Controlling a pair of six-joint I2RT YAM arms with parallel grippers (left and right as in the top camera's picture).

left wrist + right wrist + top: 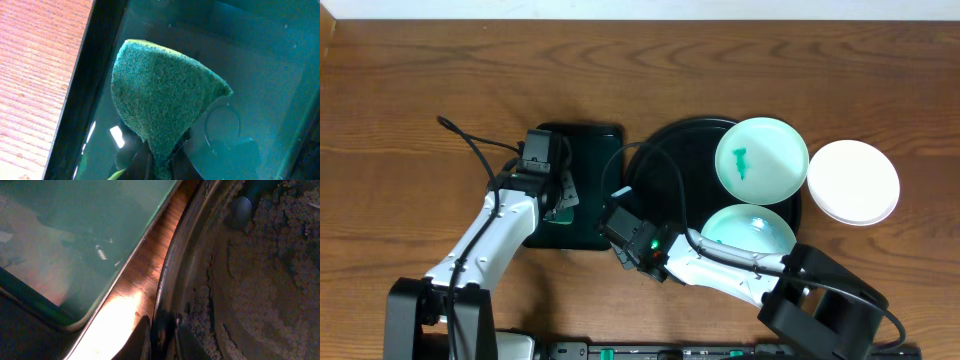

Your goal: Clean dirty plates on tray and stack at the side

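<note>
Overhead: tray (690,140) holds two plates (762,158) (748,228); left jaws pinch sponge (160,95), right jaws apparently tray.

surface: brown wood-grain table (410,80); far edge: pale strip (620,8); light: even

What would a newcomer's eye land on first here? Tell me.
The green scouring sponge pinched in the left gripper over the rectangular black tray. Next, the green smear on the mint-green plate on the round black tray, whose rim the right gripper pinches.
</note>
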